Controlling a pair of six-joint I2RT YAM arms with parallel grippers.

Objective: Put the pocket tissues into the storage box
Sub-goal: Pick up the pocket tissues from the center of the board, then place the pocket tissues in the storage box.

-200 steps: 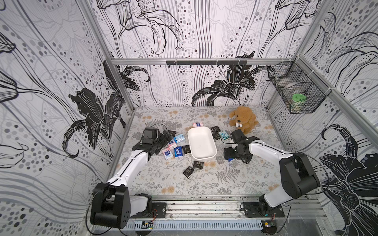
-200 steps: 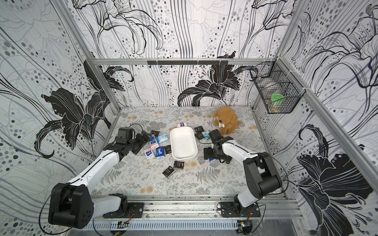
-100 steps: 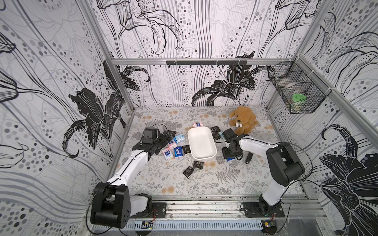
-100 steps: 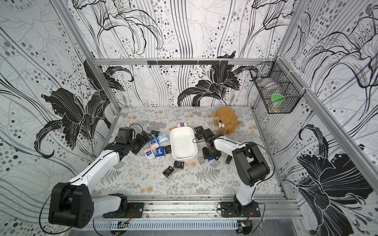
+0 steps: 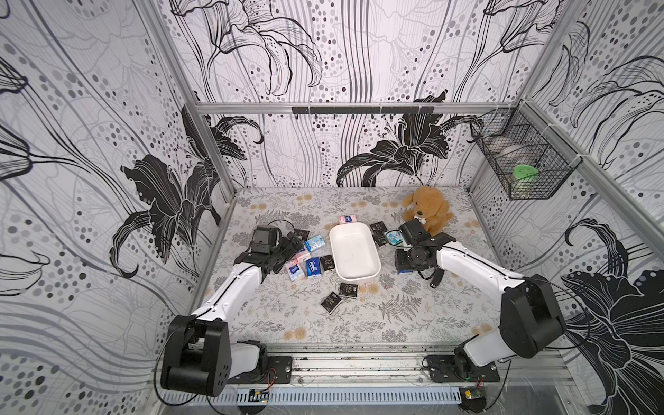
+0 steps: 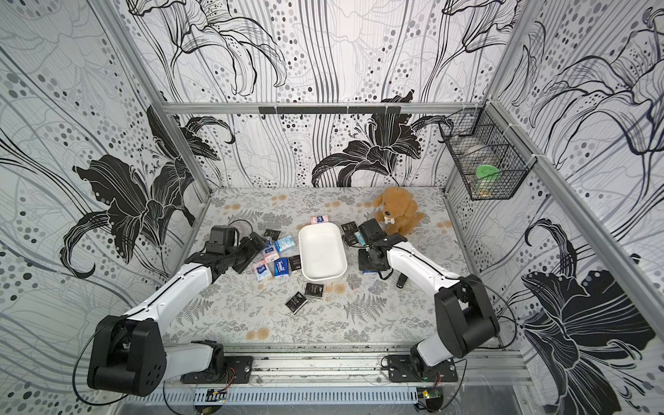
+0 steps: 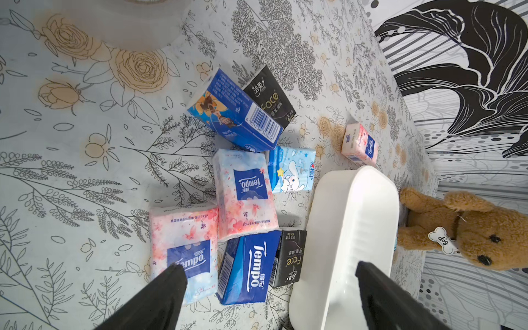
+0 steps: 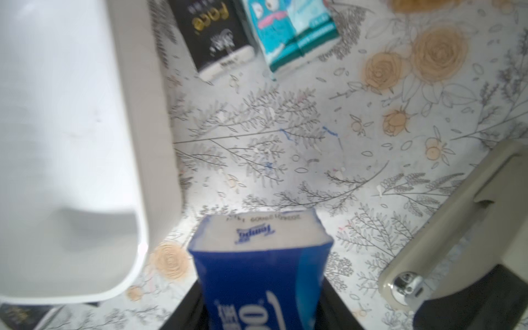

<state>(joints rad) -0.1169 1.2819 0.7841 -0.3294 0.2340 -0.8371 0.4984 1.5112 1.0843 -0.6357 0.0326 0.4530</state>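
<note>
The white storage box (image 5: 354, 251) (image 6: 321, 257) lies empty mid-table. Pocket tissues lie around it: pink-white (image 7: 245, 194), light blue (image 7: 293, 168), black (image 7: 270, 95) and dark blue (image 7: 248, 268) packets in a cluster on its left. Two black ones (image 5: 348, 289) rest in front of it, and black and teal ones (image 8: 288, 31) to its right. Above the left cluster my left gripper (image 5: 291, 244) (image 7: 268, 268) stands open and holds nothing. My right gripper (image 5: 406, 264) (image 8: 261, 303) is shut on a dark blue packet (image 8: 257, 243), low beside the box's right wall (image 8: 154, 143).
A brown teddy bear (image 5: 427, 210) sits at the back right, just behind the right wrist. A slim black stick (image 5: 435, 278) lies by the right forearm. One pink packet (image 5: 347, 218) lies behind the box. A wire basket (image 5: 522, 165) hangs on the right wall.
The right jaws have closed on the dark blue packet beside the box. The left arm has stayed where it was, open.
</note>
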